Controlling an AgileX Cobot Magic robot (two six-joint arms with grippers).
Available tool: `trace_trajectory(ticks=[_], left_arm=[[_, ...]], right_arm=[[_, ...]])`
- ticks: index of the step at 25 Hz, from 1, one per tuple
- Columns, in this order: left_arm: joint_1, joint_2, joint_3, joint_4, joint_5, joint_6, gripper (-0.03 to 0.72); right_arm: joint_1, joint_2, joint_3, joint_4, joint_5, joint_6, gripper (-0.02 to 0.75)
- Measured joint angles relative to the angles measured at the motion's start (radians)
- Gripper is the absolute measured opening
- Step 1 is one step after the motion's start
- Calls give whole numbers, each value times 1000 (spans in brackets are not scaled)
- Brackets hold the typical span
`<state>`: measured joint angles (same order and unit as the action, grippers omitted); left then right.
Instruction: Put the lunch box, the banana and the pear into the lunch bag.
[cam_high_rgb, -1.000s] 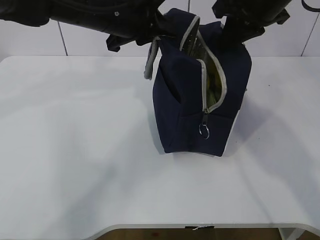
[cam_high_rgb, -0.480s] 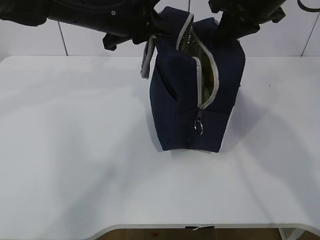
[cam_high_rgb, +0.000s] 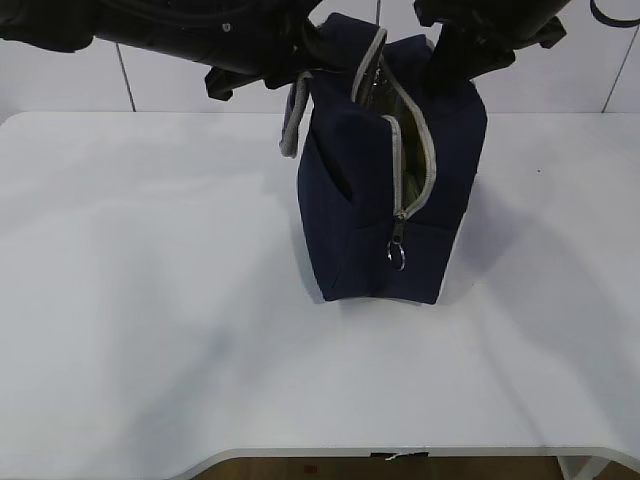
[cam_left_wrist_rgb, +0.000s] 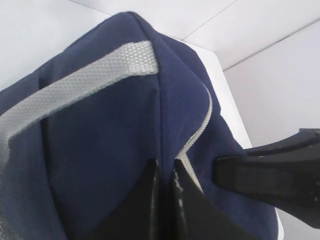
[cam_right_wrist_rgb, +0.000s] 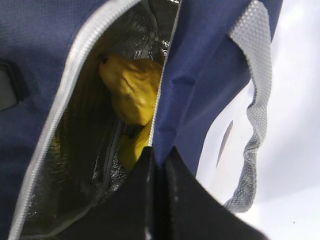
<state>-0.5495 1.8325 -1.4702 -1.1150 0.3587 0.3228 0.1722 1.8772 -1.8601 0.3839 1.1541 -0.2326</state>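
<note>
Left gripper (cam_left_wrist_rgb: 165, 200) pinched tight on the navy fabric at the rim of the lunch bag (cam_high_rgb: 375, 190), near a grey handle (cam_high_rgb: 293, 125). Bag upright mid-table (cam_high_rgb: 150, 300), zipper partly open, ring pull (cam_high_rgb: 397, 258) hanging at the front. Inside, against silver lining: pear (cam_right_wrist_rgb: 131, 87), with probably the banana (cam_right_wrist_rgb: 131, 150) beneath. Right gripper (cam_right_wrist_rgb: 157, 200) likewise clamped on the opposite rim.

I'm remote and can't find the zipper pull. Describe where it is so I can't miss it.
On the white table stands one dark navy lunch bag, its top pinched by both grippers. Follow the grey zipper down the end facing the camera. The zipper pull hangs at its lower end, the only small metal ring there.
</note>
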Motion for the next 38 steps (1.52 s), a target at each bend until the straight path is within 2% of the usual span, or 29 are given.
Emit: trace_trajectory(ticks=[6,9,12,16,19,22,28,31,38], left_arm=[[0,0,0,9,0,0,8],[0,0,0,9,0,0,41],[0,0,0,9,0,0,108],[0,0,0,9,0,0,263],[2,0,0,9,2,0,367],[18,0,0,9,33,0,403],[67,-22,0,54,97,0,414],[93,-62,0,75,151,0,415],[103,-125,0,183,325,2,414]], right_arm=[[0,0,0,0,15,0,18],[0,0,0,0,25,0,58],[0,0,0,2,41,0,162],[0,0,0,4,59,-3,361],[0,0,0,4,73,-3,442],[0,0,-23,4,88,-3,464],[0,-4,-104,-31,89,-4,473],[0,-28,-108,-37,92,-4,473],[0,-122,-71,-43,94,13,473]])
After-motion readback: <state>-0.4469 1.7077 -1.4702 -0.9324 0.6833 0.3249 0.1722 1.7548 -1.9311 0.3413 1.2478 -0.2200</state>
